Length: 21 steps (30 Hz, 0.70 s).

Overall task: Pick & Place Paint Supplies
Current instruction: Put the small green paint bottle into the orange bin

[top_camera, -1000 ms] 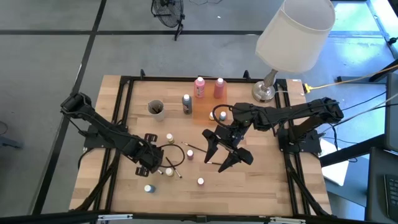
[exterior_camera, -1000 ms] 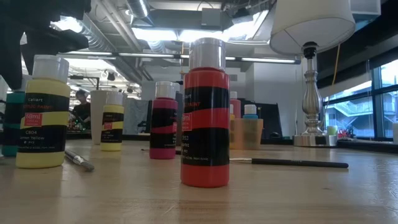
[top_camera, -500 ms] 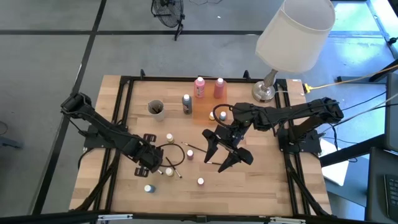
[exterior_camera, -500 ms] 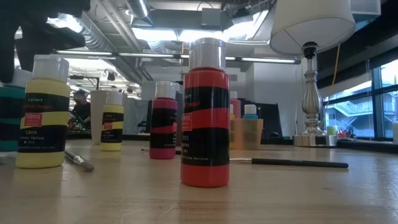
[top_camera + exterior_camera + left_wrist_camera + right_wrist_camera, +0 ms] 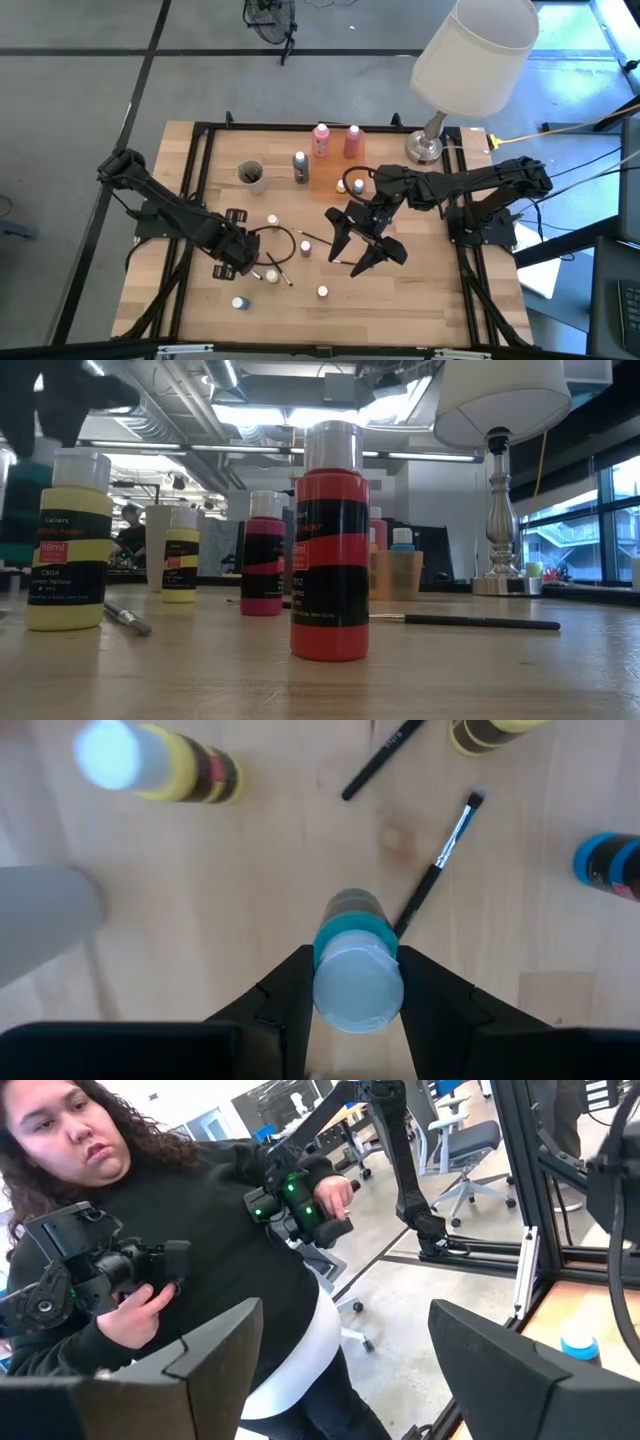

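Note:
My left gripper [image 5: 234, 262] points down over the table's near left part, shut on a small teal bottle with a white cap [image 5: 357, 982]. The low view shows that bottle [image 5: 20, 510] at the left edge, raised off the wood. Several small bottles stand on their bases around it: a yellow one [image 5: 68, 540], a red one [image 5: 330, 540], a magenta one [image 5: 264, 555] and a blue one [image 5: 238, 302]. A thin brush [image 5: 440, 860] lies flat under the held bottle. My right gripper [image 5: 365, 245] hangs open above the table's middle, holding nothing. My left gripper pinches the teal bottle at its upper end [image 5: 325, 945], between its two fingers, one on each side of the cap and shoulder. The fingers come from above, pointing down. The bottle hangs upright below them, clear of the table.
Taller pink bottles [image 5: 320, 140] and a dark bottle [image 5: 300, 165] stand at the far edge beside a cup [image 5: 250, 174]. A white-shaded lamp [image 5: 470, 50] stands at the far right corner. Black brushes [image 5: 283, 258] lie near the left gripper. A person sits beyond the table.
My left gripper has gone up with the teal bottle. The bottle stood on the table at first and now hangs upright, clear of the wood.

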Tool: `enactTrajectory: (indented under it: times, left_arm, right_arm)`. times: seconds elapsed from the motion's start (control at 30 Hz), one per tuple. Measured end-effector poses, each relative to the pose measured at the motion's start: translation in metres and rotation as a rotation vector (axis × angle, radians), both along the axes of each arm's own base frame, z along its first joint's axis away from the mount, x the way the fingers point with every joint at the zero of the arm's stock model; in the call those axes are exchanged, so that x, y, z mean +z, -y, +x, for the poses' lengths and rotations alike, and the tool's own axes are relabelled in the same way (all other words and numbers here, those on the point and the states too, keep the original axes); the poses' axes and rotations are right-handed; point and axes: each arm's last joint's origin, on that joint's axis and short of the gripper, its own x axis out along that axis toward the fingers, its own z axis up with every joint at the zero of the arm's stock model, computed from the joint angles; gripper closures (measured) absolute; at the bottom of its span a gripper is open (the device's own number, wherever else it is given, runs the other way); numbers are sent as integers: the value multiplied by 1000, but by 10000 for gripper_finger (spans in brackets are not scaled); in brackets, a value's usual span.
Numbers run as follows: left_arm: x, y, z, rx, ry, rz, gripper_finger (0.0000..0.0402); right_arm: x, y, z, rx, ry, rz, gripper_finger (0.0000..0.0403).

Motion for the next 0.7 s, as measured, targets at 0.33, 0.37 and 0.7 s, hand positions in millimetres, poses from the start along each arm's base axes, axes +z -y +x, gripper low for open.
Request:
enactTrajectory:
  times: [0.33, 0.37, 0.7]
  left_arm:
    - [46, -2, -2, 1, 14, 18, 283]
    - [51, -2, -1, 1, 27, 16, 283]
    - [103, -12, -3, 4, 167, 111, 283]
  right_arm:
    - [1, 0, 0, -2, 14, 2, 112]
    - [1, 0, 0, -2, 15, 2, 112]
    - [10, -4, -3, 10, 64, 29, 112]
